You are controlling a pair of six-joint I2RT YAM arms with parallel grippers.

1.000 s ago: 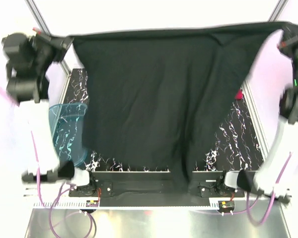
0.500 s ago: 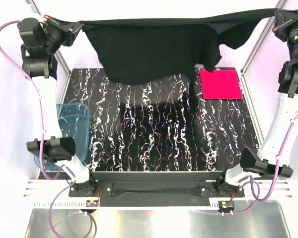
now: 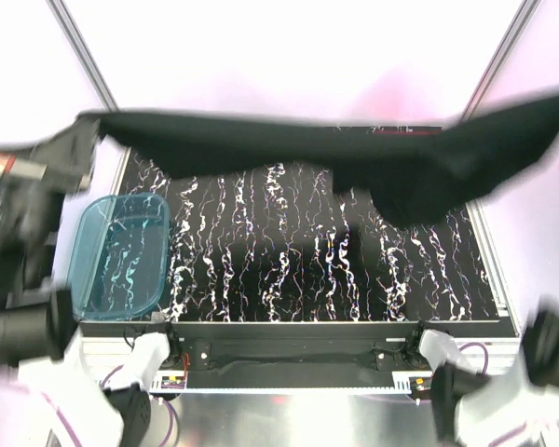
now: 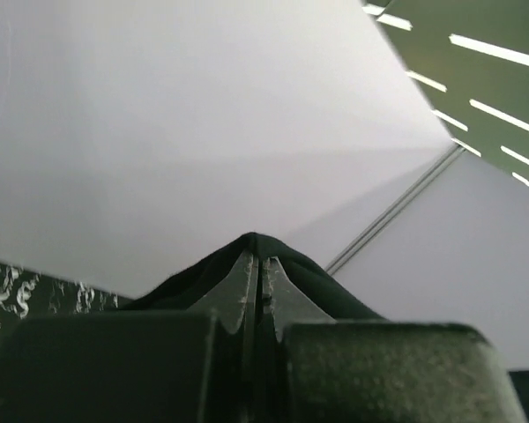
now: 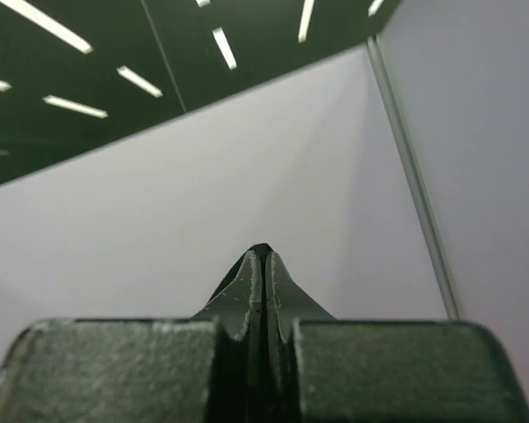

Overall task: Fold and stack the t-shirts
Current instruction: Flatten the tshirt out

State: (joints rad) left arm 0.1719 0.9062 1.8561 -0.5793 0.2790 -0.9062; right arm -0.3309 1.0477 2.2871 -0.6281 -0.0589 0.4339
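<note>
Over the marbled desk [image 3: 261, 270], the black t-shirt [image 3: 261, 144] has been lifted high, stretched between the left gripper [image 4: 257, 264] and the right gripper [image 5: 263, 263], both clamped on its edge, and seems ready to be laid down.

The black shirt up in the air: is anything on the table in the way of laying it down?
Nothing visible does. The black shirt hangs over the table, whose middle is open; the blue tub sits off to the left. The far right corner is hidden behind the cloth.
</note>
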